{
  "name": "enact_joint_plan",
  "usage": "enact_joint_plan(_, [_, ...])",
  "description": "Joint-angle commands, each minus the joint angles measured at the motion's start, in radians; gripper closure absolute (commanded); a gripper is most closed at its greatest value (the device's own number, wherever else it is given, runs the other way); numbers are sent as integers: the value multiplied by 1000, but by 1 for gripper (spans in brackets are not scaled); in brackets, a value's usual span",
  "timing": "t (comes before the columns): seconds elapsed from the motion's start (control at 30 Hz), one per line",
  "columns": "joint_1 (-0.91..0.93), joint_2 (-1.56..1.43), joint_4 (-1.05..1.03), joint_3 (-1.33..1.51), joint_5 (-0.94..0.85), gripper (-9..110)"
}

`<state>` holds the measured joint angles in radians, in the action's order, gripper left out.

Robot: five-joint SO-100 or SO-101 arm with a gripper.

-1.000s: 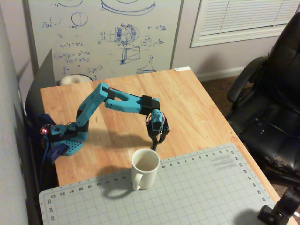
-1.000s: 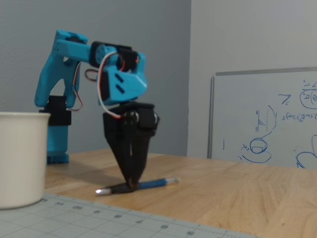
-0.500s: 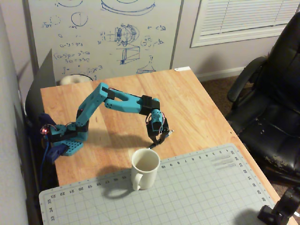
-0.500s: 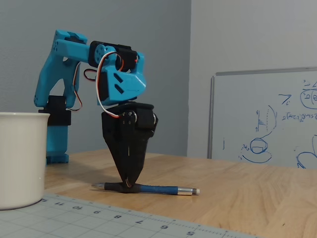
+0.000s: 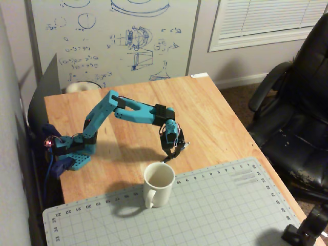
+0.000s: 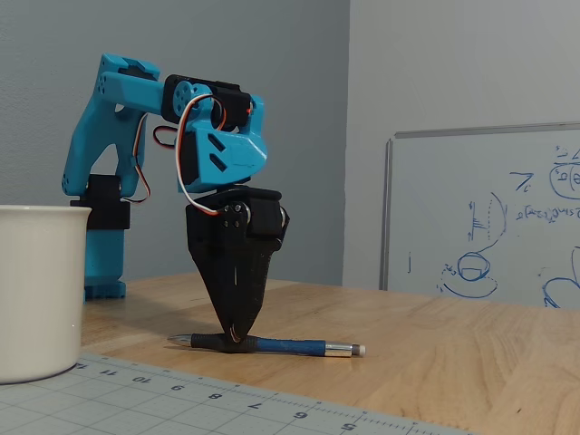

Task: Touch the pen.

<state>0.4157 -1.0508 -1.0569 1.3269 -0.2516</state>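
Observation:
The pen (image 6: pixel 292 345), thin and dark blue-black with a silvery tip, lies flat on the wooden table (image 6: pixel 435 344) just behind the cutting mat. My gripper (image 6: pixel 236 337) points straight down, its black fingers drawn to a single point that rests on the pen near its left end. In the high fixed view the gripper (image 5: pixel 170 155) stands just behind the white mug, and only a short piece of the pen (image 5: pixel 183 145) shows to its right.
A white mug (image 5: pixel 159 183) (image 6: pixel 36 290) stands on the grey-green cutting mat (image 5: pixel 220 205) close in front of the gripper. The arm's blue base (image 5: pixel 72 154) sits at the table's left edge. A whiteboard (image 5: pixel 113 36) leans behind; a black chair (image 5: pixel 297 113) is right.
One second ago the pen lay at a different angle, foreshortened in the low view; it has swung under the fingertips to lie lengthwise. Over the last half second nothing has moved.

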Motion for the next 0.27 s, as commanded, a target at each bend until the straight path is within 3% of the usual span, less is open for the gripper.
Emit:
enact_joint_plan(0.0, [11, -40, 5, -84, -6, 101])
enact_joint_plan(0.23, [11, -40, 9, -84, -6, 101])
